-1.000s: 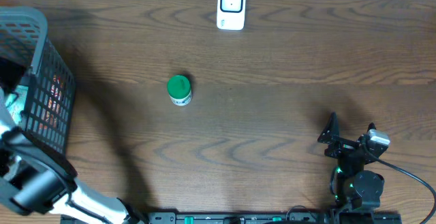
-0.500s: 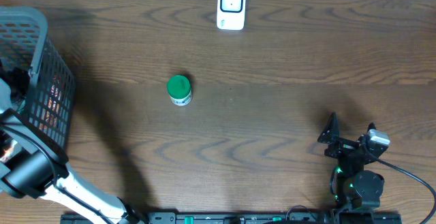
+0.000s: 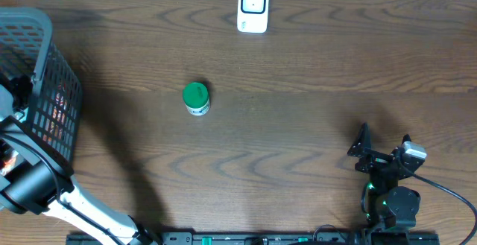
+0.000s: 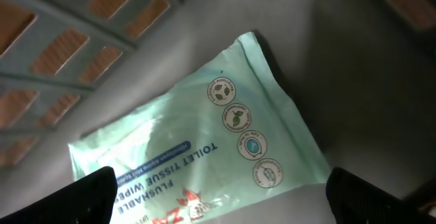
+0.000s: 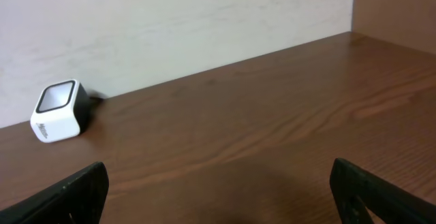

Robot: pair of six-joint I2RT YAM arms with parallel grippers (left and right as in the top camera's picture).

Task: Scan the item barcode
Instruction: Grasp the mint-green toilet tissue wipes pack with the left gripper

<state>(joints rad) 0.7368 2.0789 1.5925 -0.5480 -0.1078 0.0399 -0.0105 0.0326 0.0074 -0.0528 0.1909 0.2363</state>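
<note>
While basket walls enclose the open left hand above a wipes pack, the right hand sits open.

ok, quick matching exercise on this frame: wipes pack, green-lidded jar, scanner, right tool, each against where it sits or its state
Things:
1. wipes pack
2. green-lidded jar
3. scanner
4. right tool

Places or states:
A. far edge of the table, about centre
B. open, holding nothing, near-right side of the table
C. lying inside the basket
D. upright on the bare table, left of centre

Pairs: 1-C, 2-D, 3-A, 4-B
</note>
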